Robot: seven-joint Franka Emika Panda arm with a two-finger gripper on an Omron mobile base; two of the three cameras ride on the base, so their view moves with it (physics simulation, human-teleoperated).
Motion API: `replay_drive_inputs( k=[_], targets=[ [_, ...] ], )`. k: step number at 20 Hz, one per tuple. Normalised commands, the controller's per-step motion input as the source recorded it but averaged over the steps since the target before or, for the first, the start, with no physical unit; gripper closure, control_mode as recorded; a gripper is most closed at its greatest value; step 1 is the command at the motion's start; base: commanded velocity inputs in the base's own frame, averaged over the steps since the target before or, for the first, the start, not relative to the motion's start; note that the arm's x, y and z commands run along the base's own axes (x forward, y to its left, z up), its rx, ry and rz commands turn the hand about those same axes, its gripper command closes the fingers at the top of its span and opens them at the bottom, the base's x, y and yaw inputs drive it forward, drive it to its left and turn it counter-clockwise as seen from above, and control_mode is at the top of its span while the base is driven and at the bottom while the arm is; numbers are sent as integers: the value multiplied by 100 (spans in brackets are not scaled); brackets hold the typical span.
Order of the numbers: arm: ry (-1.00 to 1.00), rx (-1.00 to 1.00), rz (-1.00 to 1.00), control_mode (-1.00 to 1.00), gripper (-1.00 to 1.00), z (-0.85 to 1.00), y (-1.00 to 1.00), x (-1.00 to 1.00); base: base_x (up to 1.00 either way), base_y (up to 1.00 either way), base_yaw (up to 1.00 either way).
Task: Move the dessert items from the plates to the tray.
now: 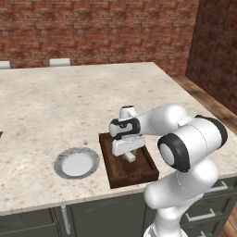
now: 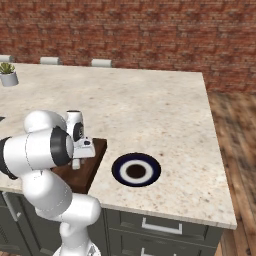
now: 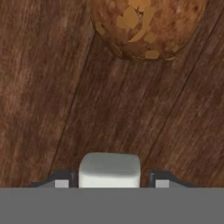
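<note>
Gripper (image 3: 109, 183) down low over the tray (image 1: 115, 173), and the white cube (image 3: 109, 170) sits right between the 2 fingertips (image 3: 61, 181), a thin gap showing on each side, so the fingers stand slightly apart and not pinching it. Cube on the tray's wood floor. Brown ball (image 3: 146, 26) lies further along the same floor, apart from the cube. From the base, grey plate (image 1: 76, 163) left of the tray, blue-rimmed plate (image 2: 136, 170) to its right, both on the counter (image 1: 69, 106)
</note>
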Motion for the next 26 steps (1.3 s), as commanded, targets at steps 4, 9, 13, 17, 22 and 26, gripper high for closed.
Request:
replay_drive_inputs(
  k=[4,9,13,17,22,26],
  targets=[
    [0,0,0,-100,-100,7,0,-5,0,0,0],
    [-1,0,0,-100,-100,34,-5,-15,0,0,0],
    [-8,0,0,-100,-100,48,-19,-25,0,0,0],
    [-12,1,0,-100,-100,57,-23,-32,0,0,0],
    [-13,4,0,-100,-100,55,-16,-40,0,0,0],
    [-18,7,0,-100,-100,45,-8,-54,0,0,0]
  ],
)
